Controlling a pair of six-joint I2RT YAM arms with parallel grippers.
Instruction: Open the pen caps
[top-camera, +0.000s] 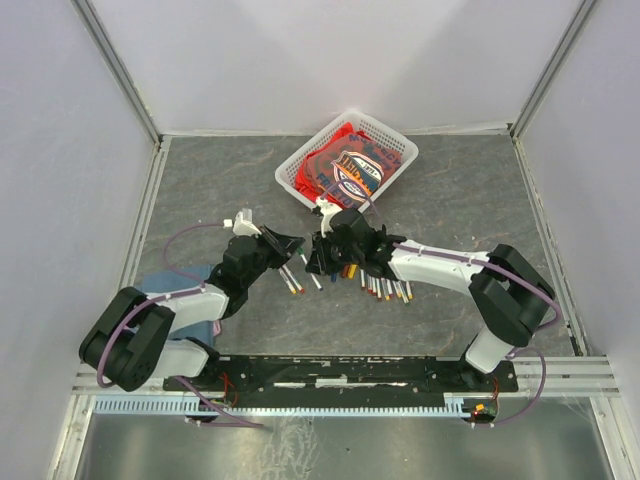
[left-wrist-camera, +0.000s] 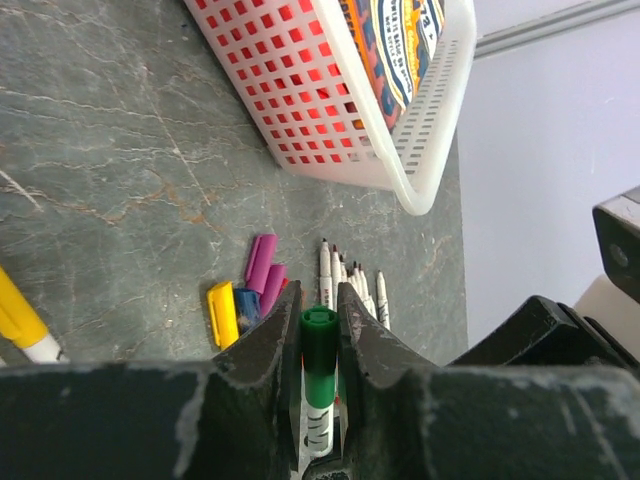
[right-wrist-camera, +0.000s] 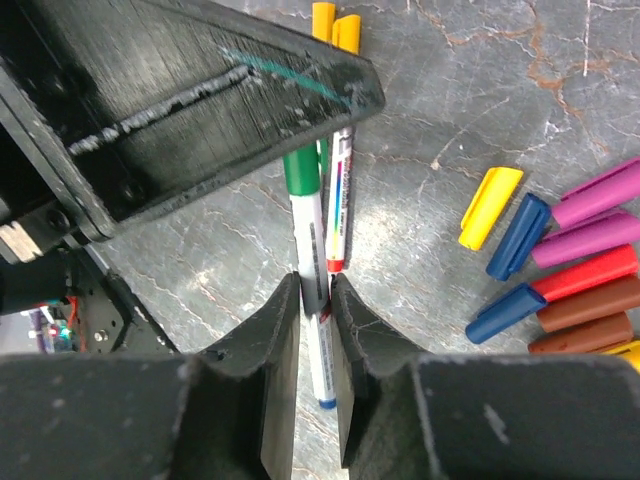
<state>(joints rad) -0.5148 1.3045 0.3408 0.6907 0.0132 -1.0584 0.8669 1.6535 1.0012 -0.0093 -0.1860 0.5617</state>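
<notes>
Left gripper (left-wrist-camera: 318, 308) pinching a pen (left-wrist-camera: 318, 428) whose green cap (right-wrist-camera: 301, 175) projects just ahead of the narrowly parted right gripper (right-wrist-camera: 316, 285), the pen's long axis roughly in line with its approach.

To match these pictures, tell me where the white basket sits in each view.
Top external: upper centre, white basket near the back wall.
Left wrist: top, centre to right.
Right wrist: not in it.
Shared landmark: green pen, in both wrist views.
</notes>
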